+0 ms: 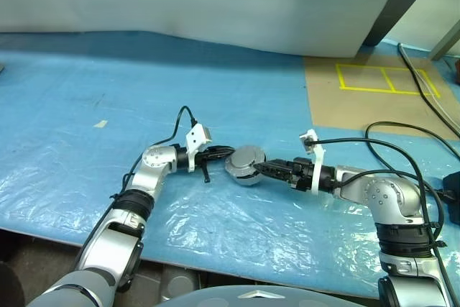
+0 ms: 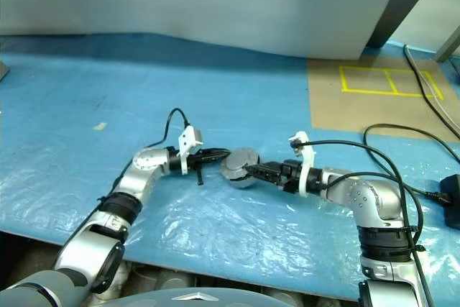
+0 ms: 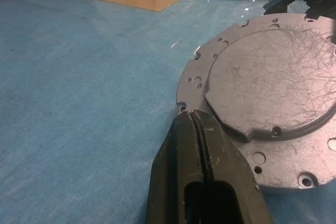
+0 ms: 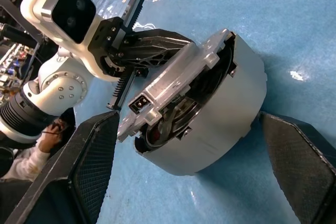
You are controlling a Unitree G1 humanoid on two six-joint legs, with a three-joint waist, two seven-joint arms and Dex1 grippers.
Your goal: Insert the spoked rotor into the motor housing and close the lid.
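Blue sheet [image 1: 287,106]; motor housing [image 4: 210,119] between right jaws

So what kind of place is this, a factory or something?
More likely a robot test lab or workshop. The work surface is covered in blue sheeting and clear plastic, yellow tape marks squares on a brown board, and loose black cables trail across it.

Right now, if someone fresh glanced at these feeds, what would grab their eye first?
Probably the round silver motor case in the middle of the blue sheet, with both arms meeting at it. The left gripper, fingers shut, sits at the edge of the lid, which lies tilted and not fully seated. The right gripper spreads open around the case from the other side.
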